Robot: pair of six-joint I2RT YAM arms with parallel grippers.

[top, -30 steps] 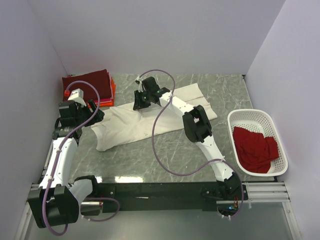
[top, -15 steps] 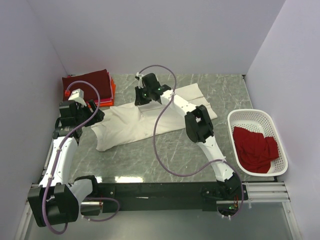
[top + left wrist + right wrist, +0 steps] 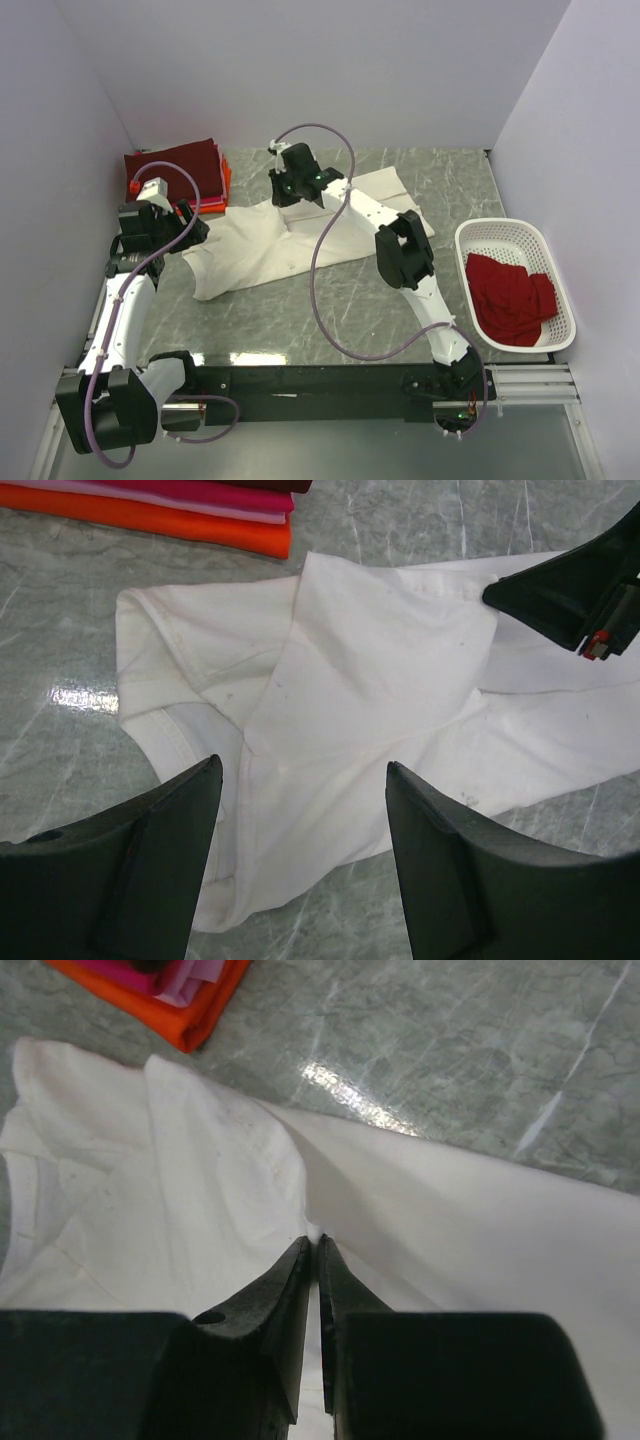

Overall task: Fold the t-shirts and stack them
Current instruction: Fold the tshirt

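Note:
A large cream-white t-shirt [image 3: 290, 245] lies crumpled on the marble table; it also shows in the left wrist view [image 3: 360, 700] and the right wrist view [image 3: 480, 1220]. My right gripper [image 3: 283, 192] [image 3: 314, 1240] is shut on a pinch of the white shirt's far edge and lifts it into a ridge. My left gripper [image 3: 196, 228] [image 3: 305, 770] is open and empty, hovering at the shirt's left end. A folded stack with a dark maroon shirt [image 3: 185, 165] on top of orange-pink ones [image 3: 190, 520] sits at the back left. A bright red shirt [image 3: 510, 297] lies in the basket.
A white lattice basket [image 3: 497, 235] stands at the right. Walls close in on the left, back and right. The folded stack's orange edge [image 3: 190, 1015] lies just beyond the white shirt.
My right gripper has moved toward the back of the table, pulling the white shirt's pinched edge with it and bunching the cloth. The left arm has not moved.

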